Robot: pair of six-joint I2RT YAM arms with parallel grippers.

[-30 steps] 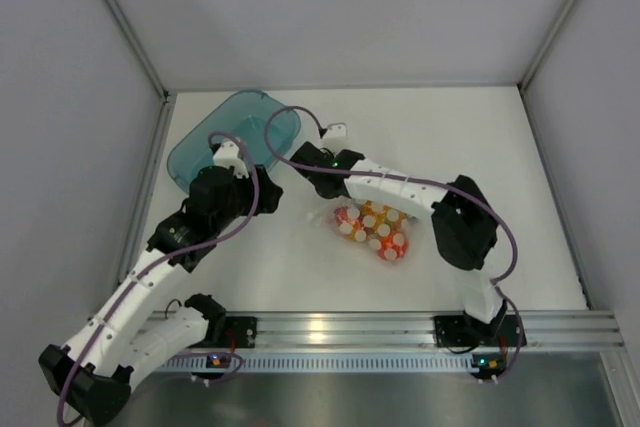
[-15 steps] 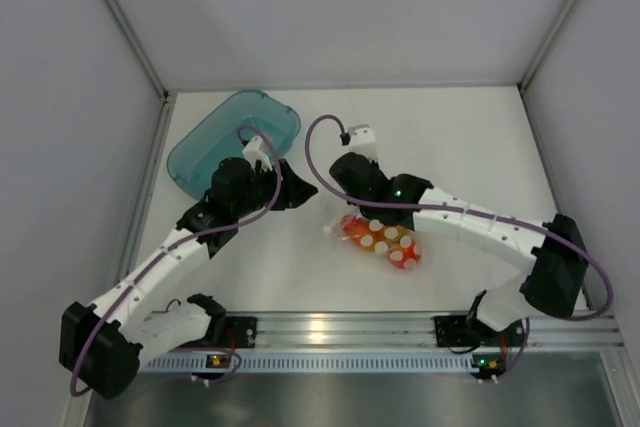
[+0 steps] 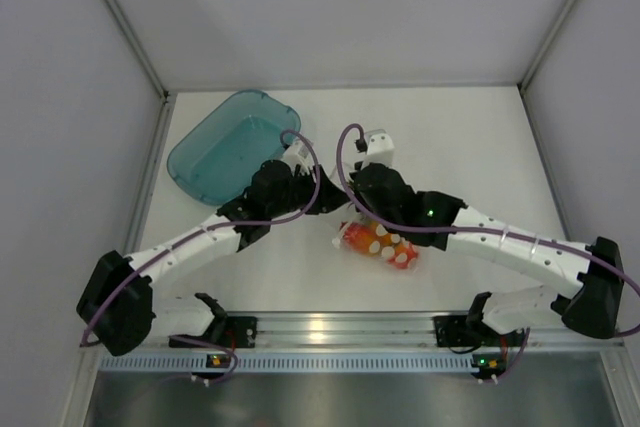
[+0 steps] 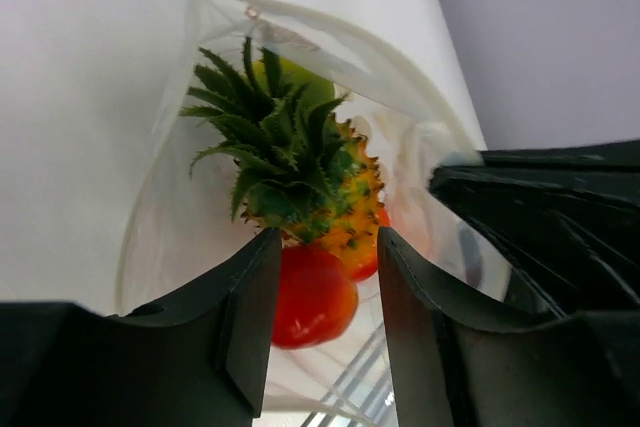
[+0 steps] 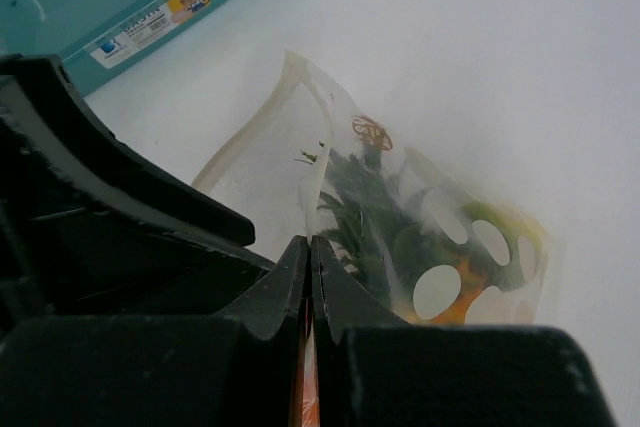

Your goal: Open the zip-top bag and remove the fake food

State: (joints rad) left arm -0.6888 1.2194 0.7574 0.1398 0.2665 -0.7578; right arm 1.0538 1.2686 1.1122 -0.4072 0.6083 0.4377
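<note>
The zip-top bag (image 3: 380, 242) lies at the table's middle, its left end lifted. In the left wrist view the bag (image 4: 170, 217) has its mouth open toward me, with the orange pineapple (image 4: 335, 187), a red fruit (image 4: 310, 297) and a yellow-green lemon (image 4: 300, 82) inside. My left gripper (image 4: 325, 242) is open at the mouth, and the red fruit shows between its fingers. My right gripper (image 5: 310, 245) is shut on the bag's upper edge strip (image 5: 315, 167). In the top view the left gripper (image 3: 325, 202) and right gripper (image 3: 352, 219) meet at the bag's left end.
A translucent teal tray (image 3: 215, 152) stands at the back left; its labelled wall also shows in the right wrist view (image 5: 150, 7). One of the right gripper's black fingers (image 4: 540, 207) crowds the right side of the left wrist view. White walls enclose the table.
My left gripper has swung right from the tray to the bag's mouth. My right gripper has risen with the bag's edge, and the bag has bunched up narrower.
</note>
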